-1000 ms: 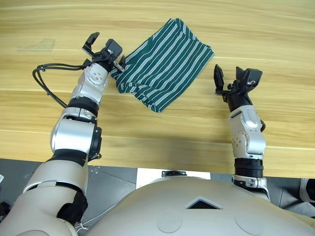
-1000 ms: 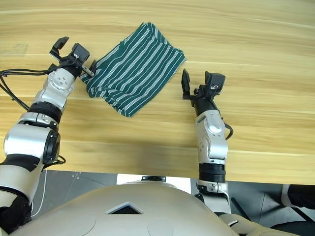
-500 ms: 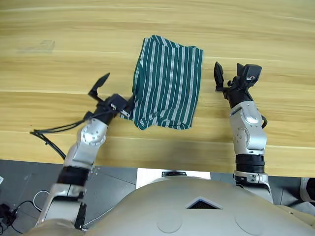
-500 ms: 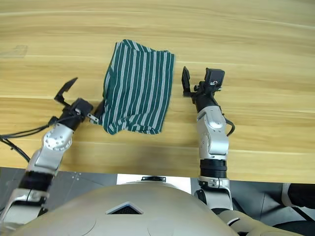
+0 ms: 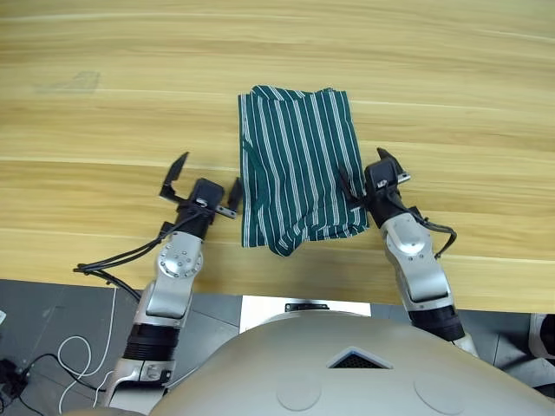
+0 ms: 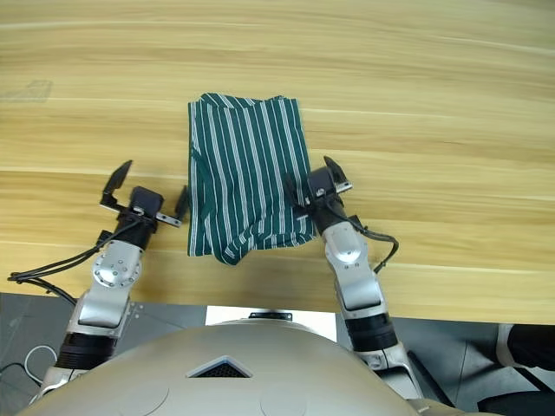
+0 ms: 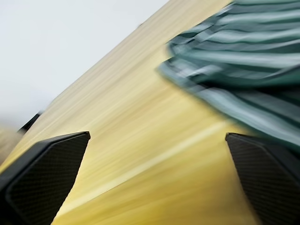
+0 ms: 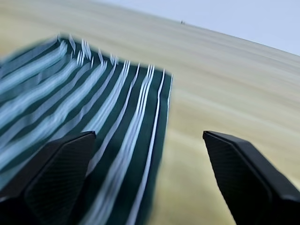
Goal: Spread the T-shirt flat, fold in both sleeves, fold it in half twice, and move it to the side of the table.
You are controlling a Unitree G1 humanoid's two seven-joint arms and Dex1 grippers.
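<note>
The green T-shirt (image 5: 299, 165) with white stripes lies folded into a narrow rectangle on the wooden table (image 5: 451, 78), its near end rumpled. My left gripper (image 5: 205, 182) stands open just left of the shirt's near left edge, a small gap away; the left wrist view has the shirt (image 7: 243, 51) ahead of the open left gripper (image 7: 154, 187). My right gripper (image 5: 366, 176) is open at the shirt's near right edge, one finger over the cloth. In the right wrist view the striped shirt (image 8: 84, 108) lies under one side of the right gripper (image 8: 150, 178).
A black cable (image 5: 113, 260) from the left arm hangs past the table's near edge (image 5: 286, 286). Bare wood stretches to the far side and to both sides of the shirt.
The shirt came from the far left toward the near middle and turned lengthwise. The left gripper drew back with it and now stands apart. The right gripper moved in to the shirt's right edge.
</note>
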